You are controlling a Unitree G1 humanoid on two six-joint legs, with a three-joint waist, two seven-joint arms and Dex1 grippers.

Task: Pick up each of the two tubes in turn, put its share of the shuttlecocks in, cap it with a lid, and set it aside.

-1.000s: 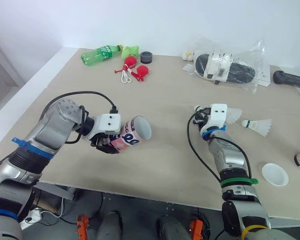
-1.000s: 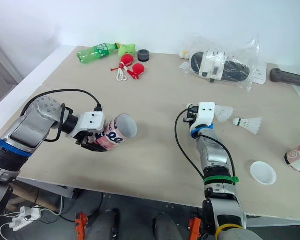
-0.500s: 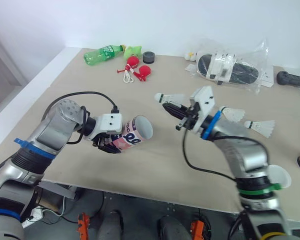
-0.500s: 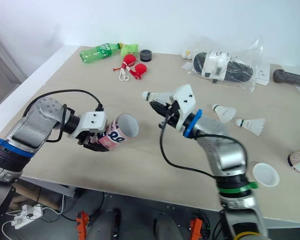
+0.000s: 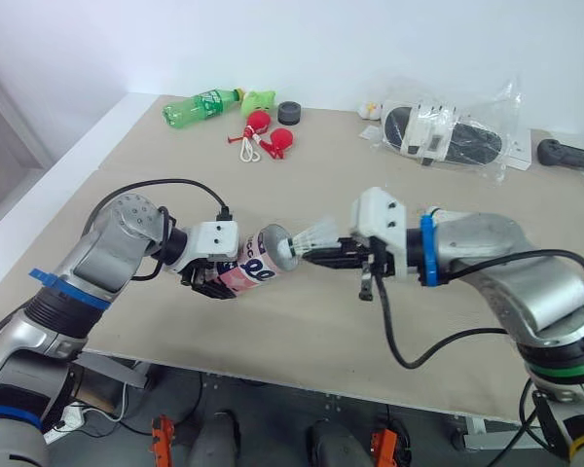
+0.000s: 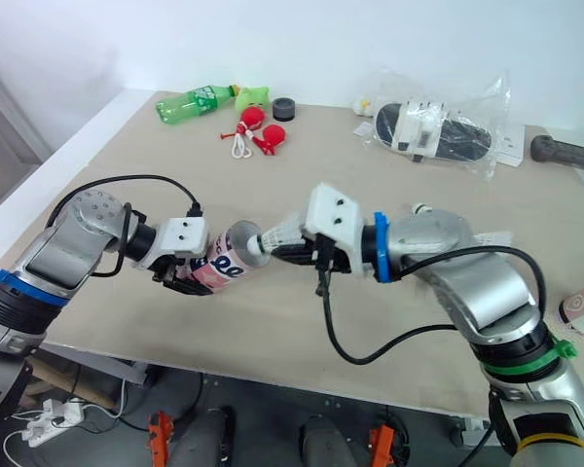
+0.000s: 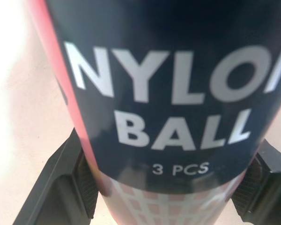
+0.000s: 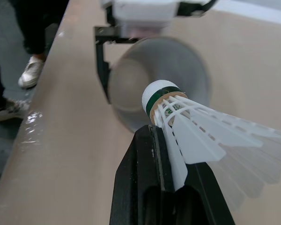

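Shuttlecock (image 5: 313, 235) cork-first toward tube (image 5: 256, 265) mouth, horizontal

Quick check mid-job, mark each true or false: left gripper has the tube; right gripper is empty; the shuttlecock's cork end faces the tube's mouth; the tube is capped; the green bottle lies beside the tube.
1. The left gripper holds the tube. True.
2. The right gripper is empty. False: it grips a shuttlecock.
3. The shuttlecock's cork end faces the tube's mouth. True.
4. The tube is capped. False: its mouth is open, with no lid on it.
5. The green bottle lies beside the tube. False: it lies at the table's far side, well apart from it.
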